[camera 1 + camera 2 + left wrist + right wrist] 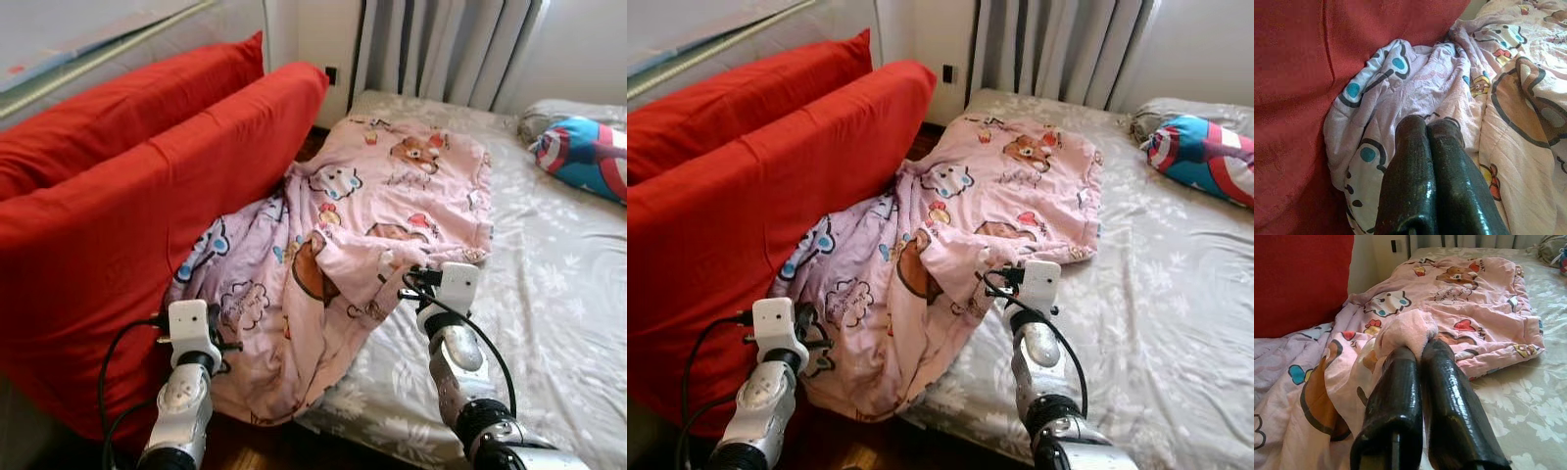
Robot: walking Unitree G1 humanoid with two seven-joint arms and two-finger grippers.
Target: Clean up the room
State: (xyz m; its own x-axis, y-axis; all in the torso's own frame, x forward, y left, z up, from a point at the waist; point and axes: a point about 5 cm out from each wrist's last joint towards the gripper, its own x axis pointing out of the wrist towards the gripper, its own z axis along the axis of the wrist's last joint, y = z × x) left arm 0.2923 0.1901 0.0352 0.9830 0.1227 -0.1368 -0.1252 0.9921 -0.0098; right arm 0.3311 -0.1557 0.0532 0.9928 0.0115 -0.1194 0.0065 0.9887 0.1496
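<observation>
On the bed (549, 294), against the red sofa (118, 225): pink cartoon blanket (382, 206), spilling off the mattress edge toward the floor.
Stretched forward, both arms low; right gripper (1418, 350) clenched on a blanket fold, left gripper (1427, 125) pressed closed, probably pinching the blanket. Printed lettering too small to read.

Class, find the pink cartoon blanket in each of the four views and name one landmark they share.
Left eye: blanket, centre.
Right eye: centre.
Left wrist: beyond the left gripper.
Right wrist: bunched at the right gripper.
Shared landmark: red cushion.
</observation>
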